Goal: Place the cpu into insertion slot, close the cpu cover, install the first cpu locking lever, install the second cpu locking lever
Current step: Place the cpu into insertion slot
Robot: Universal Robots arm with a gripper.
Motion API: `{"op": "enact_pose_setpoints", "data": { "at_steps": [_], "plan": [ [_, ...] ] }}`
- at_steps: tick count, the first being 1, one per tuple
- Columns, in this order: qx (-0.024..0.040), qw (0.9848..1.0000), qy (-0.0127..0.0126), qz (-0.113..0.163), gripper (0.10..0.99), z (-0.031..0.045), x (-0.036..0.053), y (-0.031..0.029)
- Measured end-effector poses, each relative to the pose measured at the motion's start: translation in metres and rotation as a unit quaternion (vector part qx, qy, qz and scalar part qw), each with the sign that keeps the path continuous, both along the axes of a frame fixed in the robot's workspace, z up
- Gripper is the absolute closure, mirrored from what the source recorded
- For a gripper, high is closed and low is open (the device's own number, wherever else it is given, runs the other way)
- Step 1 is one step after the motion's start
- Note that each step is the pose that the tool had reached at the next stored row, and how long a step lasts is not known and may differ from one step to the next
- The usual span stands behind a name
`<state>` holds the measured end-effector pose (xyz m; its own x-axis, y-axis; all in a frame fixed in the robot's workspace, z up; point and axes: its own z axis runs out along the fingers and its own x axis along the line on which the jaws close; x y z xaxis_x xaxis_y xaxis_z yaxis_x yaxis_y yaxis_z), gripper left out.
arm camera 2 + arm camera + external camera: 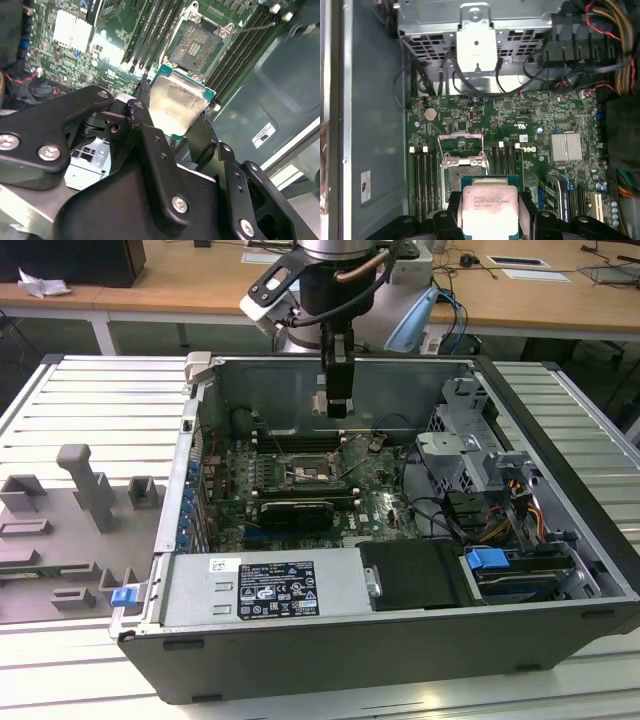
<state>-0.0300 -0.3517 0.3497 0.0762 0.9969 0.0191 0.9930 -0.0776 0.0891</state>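
Here the hand (338, 408) grips the cpu (489, 207) by its edges — poised above the uncovered insertion slot (194, 46).

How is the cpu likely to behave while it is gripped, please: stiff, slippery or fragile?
Probably stiff: the cpu looks like a flat plate with a metal top. Possibly slippery, since the gripper pinches only its thin edges and the top looks smooth. Likely light, being small and thin.
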Motion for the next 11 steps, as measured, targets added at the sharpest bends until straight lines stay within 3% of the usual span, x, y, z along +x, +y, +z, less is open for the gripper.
{"op": "enact_pose_setpoints", "data": {
  "at_steps": [2, 11],
  "plan": [
    [0.0000, 0.9998, 0.0000, -0.018, 0.553, -0.0025, -0.0001, 0.0007],
    [0.0002, 1.0000, 0.0003, -0.004, 0.553, -0.0204, -0.0003, 0.0013]
  ]
}}
